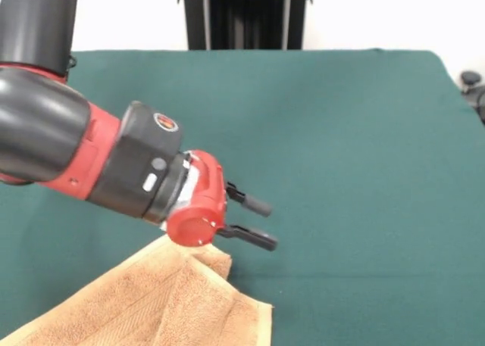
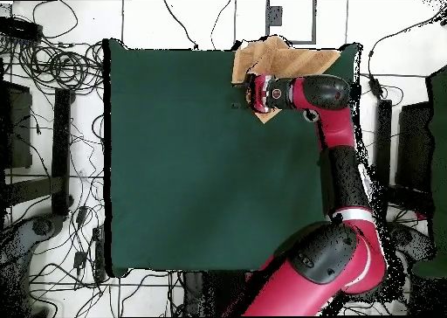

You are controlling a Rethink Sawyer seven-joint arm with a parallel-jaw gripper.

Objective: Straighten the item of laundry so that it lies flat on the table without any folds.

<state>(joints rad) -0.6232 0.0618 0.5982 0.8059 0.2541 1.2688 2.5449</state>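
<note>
just behind the parted, empty fingers (image 1: 258, 206) of the gripper (image 1: 259, 223), tan-orange towel (image 1: 163, 304) folded over itself, fingers above bare green table (image 1: 341, 157), touching nothing

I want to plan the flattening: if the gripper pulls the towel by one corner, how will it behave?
The towel lies folded over itself, so it is probably limp and will drape. Its thick terry may drag on the felt-like table. The gripper, open and empty, hovers just past its edge.

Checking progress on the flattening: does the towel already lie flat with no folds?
No: in the front view the towel is bunched and folded over itself beneath the open, empty gripper at the table edge.
</note>
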